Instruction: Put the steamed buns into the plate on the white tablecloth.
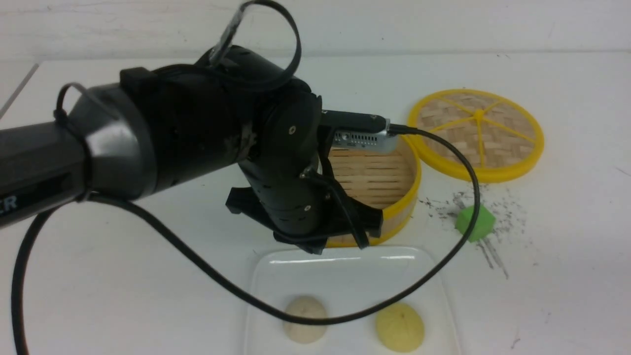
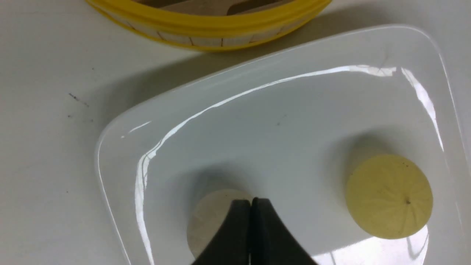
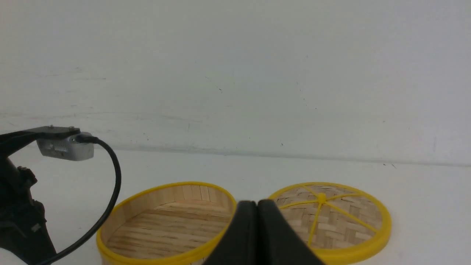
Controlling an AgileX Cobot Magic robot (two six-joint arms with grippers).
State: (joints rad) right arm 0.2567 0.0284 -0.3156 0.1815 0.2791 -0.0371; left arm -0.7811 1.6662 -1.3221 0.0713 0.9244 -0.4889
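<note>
Black fingers of the left gripper (image 2: 251, 202) are pressed together, nothing between them. The gripper hangs above the plate (image 2: 257, 121). In the left wrist view its tips overlap the off-white bun (image 2: 208, 221), which lies on the plate. The pale yellow bun (image 2: 390, 195) lies on the same plate, apart from the first. Both sit upright, pleats up, near the plate's near edge. A black cable (image 1: 443, 256) loops across the plate in the front view. The plate rests on the white tablecloth (image 1: 123, 276). Just beyond it stands the steamer basket (image 1: 379, 177), with the lid (image 1: 477, 133) flat beside it and a green cube (image 1: 474, 223) near. The right gripper (image 3: 257, 204) is likewise closed and empty.
</note>
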